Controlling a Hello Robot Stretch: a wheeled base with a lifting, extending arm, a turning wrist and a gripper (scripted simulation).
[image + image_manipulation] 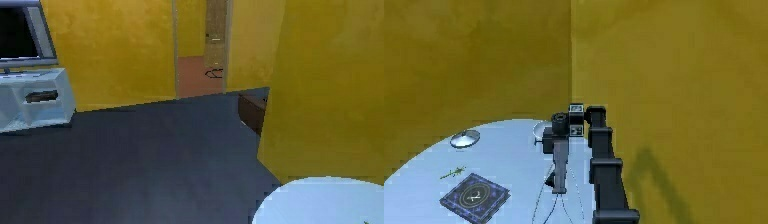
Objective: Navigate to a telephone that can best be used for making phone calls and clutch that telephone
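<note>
Round white worktop [320, 200] closest, bulging into the forward view's bottom right corner and spreading across the arm side view's lower left. Mustard-yellow walls [664, 70] behind it, meeting in a corner in the arm side view; same yellow on the walls ahead in the forward view. Dark blue-grey floor [140, 160] across the forward view's middle. Narrow doorway [200, 45] straight ahead, opening onto an orange-tan floor. Low white cabinet [35, 100] at the forward view's left edge, carrying a dark television [18, 35]. Small brown piece of furniture [252, 108] against the near yellow wall, right of the doorway.

Dark segmented arm [609, 170] rising from the arm side view's bottom edge, over the worktop's right side. White marker squares [576, 108] at its far end, and the jaws just left of them, above the white surface. Cannot tell whether spread or pressed together, nor whether holding anything.

Smaller things on the worktop: dark flat square with a pale round pattern [476, 196] near the bottom left; grey disc [464, 139] farther out; tiny green sliver [452, 175] between the two. Telephone not identifiable with confidence among these shapes; position impossible to tell.
</note>
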